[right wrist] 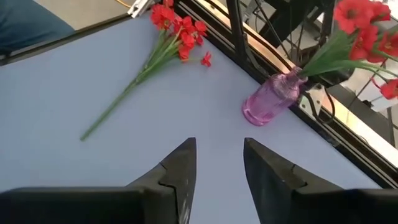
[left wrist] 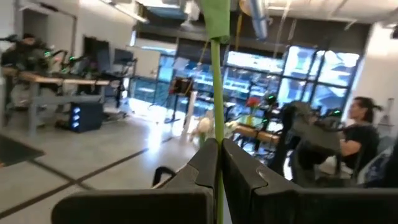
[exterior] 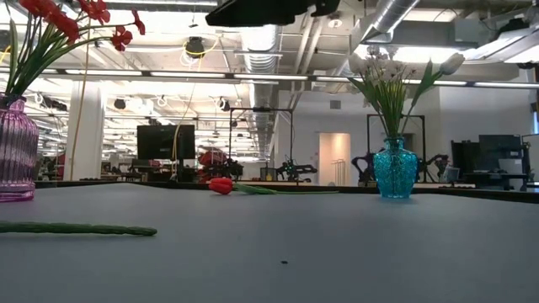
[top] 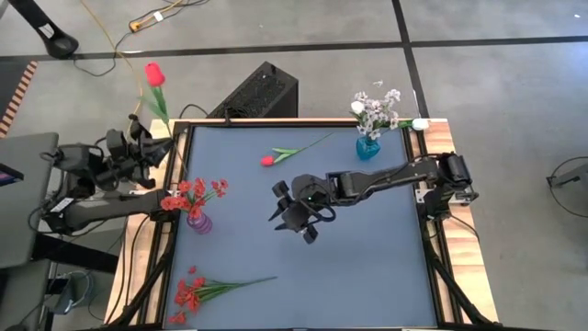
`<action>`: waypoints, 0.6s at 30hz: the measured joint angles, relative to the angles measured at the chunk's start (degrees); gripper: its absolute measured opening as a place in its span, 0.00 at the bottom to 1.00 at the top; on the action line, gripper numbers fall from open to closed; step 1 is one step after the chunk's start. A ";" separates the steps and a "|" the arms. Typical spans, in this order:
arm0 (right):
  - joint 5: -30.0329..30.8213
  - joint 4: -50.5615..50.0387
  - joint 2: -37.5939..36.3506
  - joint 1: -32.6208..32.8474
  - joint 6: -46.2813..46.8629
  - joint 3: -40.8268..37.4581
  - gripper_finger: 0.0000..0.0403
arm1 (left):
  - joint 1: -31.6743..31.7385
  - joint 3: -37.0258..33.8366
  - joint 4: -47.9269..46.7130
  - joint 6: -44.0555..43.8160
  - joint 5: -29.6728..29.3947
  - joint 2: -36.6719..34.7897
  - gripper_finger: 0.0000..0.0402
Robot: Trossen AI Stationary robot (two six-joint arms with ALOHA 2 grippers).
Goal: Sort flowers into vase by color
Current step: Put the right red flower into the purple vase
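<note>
My left gripper (top: 150, 140) is beyond the table's left edge near the far corner, shut on a red tulip (top: 154, 74) that reaches out over the floor. My right gripper (top: 299, 216) hangs open over the table's middle, nothing between its fingers (right wrist: 219, 168). A second red tulip (top: 268, 160) lies flat on the far middle of the table. A cluster of red blossoms (top: 188, 294) lies flat at the near left. The purple vase (top: 198, 221) holds red blossoms. The blue vase (top: 367, 147) holds white blossoms and a white tulip (exterior: 452, 63). My left gripper pinches the tulip's thin green stem (left wrist: 217, 152) between its two fingers, at the stem's lower part. The fingers lie across the stem. The tulip is lifted clear, its stem running on past the fingers to the red bud over the floor.
A black box (top: 259, 92) stands on the floor just behind the table's far edge. A wooden frame (top: 432, 230) rims the table. A person (left wrist: 357, 130) is in the room beyond. Bare table surface lies to the near right.
</note>
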 joint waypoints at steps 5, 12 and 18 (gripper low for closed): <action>-0.20 0.22 0.00 0.30 0.20 0.00 0.37 | 0.00 -1.57 -3.22 -0.76 -2.71 -1.13 0.00; -0.94 0.73 0.00 0.62 1.74 0.00 0.35 | 0.00 -1.73 -6.46 -4.08 3.68 -0.67 0.00; -2.21 1.22 0.00 0.18 2.73 0.00 0.34 | 0.00 -3.27 -8.53 -4.50 5.60 -0.71 0.00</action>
